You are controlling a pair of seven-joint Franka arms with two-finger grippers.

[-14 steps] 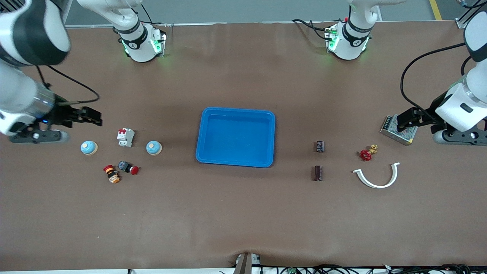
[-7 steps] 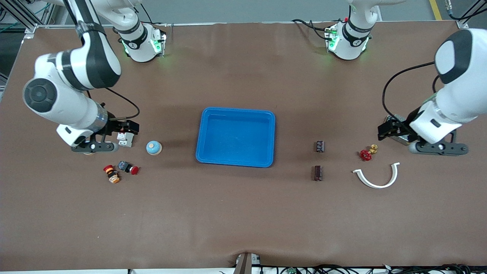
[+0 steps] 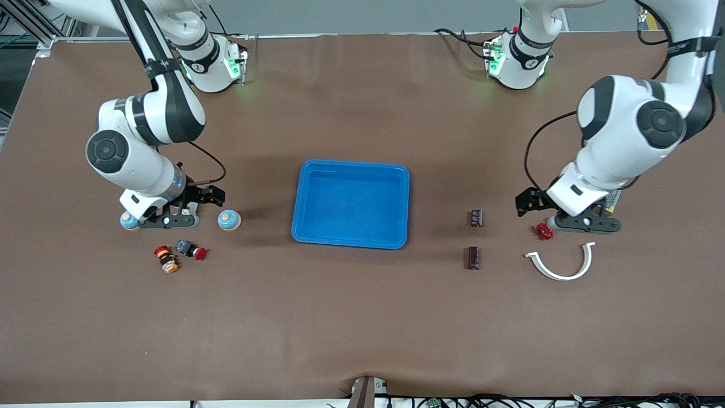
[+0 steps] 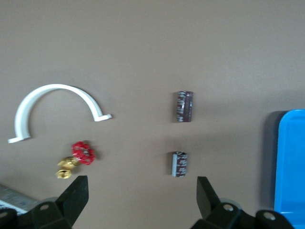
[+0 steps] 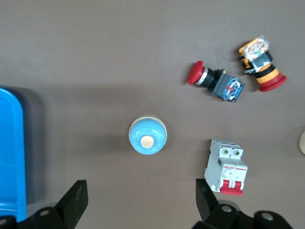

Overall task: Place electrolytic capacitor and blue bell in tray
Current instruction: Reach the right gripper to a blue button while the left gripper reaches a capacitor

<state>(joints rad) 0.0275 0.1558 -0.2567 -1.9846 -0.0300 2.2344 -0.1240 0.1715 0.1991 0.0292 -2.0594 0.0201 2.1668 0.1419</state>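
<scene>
The blue tray point(image 3: 351, 204) lies mid-table, and its rim point(image 4: 290, 162) point(image 5: 9, 152) shows in both wrist views. One blue bell point(image 3: 229, 220) point(image 5: 147, 135) stands beside it toward the right arm's end. A second bell point(image 3: 129, 221) peeks from under the right hand. My right gripper point(image 3: 214, 196) point(image 5: 140, 198) hovers open, empty, just short of the nearer bell. Two dark electrolytic capacitors point(image 3: 476, 217) point(image 3: 473, 257) point(image 4: 179, 163) point(image 4: 183, 106) lie toward the left arm's end. My left gripper point(image 3: 521, 203) point(image 4: 141, 198) is open and empty, well above the table near them.
A white-and-red circuit breaker point(image 5: 226, 167) and two red push buttons point(image 3: 191, 250) point(image 3: 166, 258) lie near the bells. A red-handled brass valve point(image 3: 544, 230) point(image 4: 82, 152), a white curved clamp point(image 3: 561, 263) point(image 4: 52, 107) and a metal mesh box point(image 3: 613, 198) sit by the left hand.
Both arms swung in toward the tray and came down. The right gripper passed over the outer bell to the breaker. The left gripper went from the mesh box to the valve.
</scene>
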